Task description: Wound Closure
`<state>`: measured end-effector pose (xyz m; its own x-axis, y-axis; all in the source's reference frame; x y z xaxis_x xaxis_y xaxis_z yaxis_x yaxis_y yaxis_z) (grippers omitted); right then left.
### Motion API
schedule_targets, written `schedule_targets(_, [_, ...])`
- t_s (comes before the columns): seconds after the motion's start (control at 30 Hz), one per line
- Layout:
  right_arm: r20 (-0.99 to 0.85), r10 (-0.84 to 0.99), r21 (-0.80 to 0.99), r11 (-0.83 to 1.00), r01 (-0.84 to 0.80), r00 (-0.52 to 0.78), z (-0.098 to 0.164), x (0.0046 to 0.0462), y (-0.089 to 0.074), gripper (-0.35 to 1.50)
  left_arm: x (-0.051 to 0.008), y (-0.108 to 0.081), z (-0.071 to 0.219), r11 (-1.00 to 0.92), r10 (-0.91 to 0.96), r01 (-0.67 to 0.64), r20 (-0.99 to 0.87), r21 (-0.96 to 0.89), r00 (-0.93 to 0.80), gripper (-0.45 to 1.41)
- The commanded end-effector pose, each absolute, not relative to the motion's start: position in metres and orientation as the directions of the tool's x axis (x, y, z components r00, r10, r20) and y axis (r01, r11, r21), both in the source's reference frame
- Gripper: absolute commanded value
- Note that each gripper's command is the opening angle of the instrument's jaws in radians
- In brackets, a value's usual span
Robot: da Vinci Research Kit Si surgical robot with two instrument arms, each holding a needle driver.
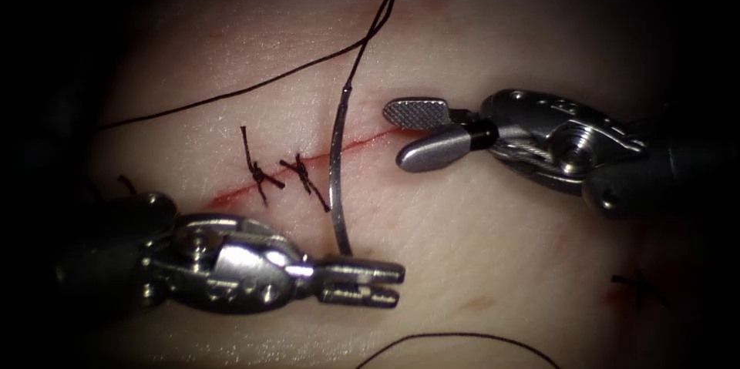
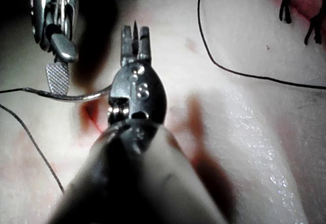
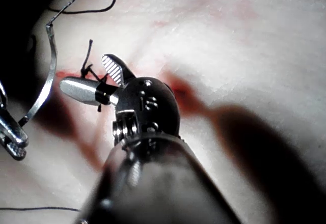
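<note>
The curved needle lies across the cut, just right of two tied stitches. Its tail end points up, and the black thread loops off from it and runs away to the left. Its lower end meets the tissue beside the tip of my left tool, whose jaws stand slightly apart and hold nothing. I cannot tell whether that end is in the tissue. My right tool hangs open over the cut, right of the needle, with nothing in it. The needle also curves past the right tool.
Red fluid lines the cut near the stitches. A loose arc of thread lies on the tissue at the near edge. A short dark thread end sits at the far right. Pale tissue spreads between the tools.
</note>
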<state>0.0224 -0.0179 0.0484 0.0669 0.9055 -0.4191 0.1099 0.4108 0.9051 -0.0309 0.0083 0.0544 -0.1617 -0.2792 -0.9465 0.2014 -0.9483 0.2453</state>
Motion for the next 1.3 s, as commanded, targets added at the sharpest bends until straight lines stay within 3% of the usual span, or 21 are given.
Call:
schedule_targets(0.03, [-0.418,0.906,0.905,0.409,0.117,0.068,0.0481,0.0234,-0.0186,0.94,-0.0314,0.0085,0.0551,-0.948,-0.281,0.201,-0.946,0.247,-0.162,-0.45])
schedule_targets(0.23, [-0.390,0.918,0.917,0.379,0.127,0.070,0.0470,0.0249,-0.0191,0.89,-0.0319,0.0084,0.0556,-0.946,-0.293,0.196,-0.939,0.257,-0.180,-0.45])
schedule_targets(0.33, [-0.381,0.922,0.919,0.368,0.141,0.074,0.0469,0.0257,-0.0194,0.69,-0.0323,0.0082,0.0556,-0.944,-0.300,0.200,-0.936,0.264,-0.182,-0.45])
schedule_targets(0.7, [-0.336,0.938,0.936,0.323,0.143,0.082,0.0470,0.0264,-0.0197,0.78,-0.0323,0.0082,0.0556,-0.942,-0.306,0.201,-0.935,0.269,-0.180,-0.45])
schedule_targets(0.87, [-0.334,0.939,0.935,0.320,0.150,0.079,0.0469,0.0267,-0.0199,0.56,-0.0325,0.0082,0.0555,-0.942,-0.306,0.201,-0.935,0.269,-0.180,-0.45])
schedule_targets(1.07, [-0.334,0.940,0.934,0.322,0.153,0.063,0.0474,0.0272,-0.0203,0.46,-0.0326,0.0080,0.0552,-0.942,-0.306,0.201,-0.935,0.269,-0.180,-0.45])
schedule_targets(1.27, [-0.334,0.942,0.933,0.324,0.159,0.036,0.0477,0.0274,-0.0203,-0.01,-0.0326,0.0080,0.0552,-0.942,-0.306,0.201,-0.935,0.269,-0.180,-0.45])
schedule_targets(1.3, [-0.334,0.942,0.932,0.325,0.159,0.037,0.0477,0.0274,-0.0204,-0.01,-0.0326,0.0080,0.0552,-0.942,-0.306,0.201,-0.935,0.269,-0.180,-0.45])
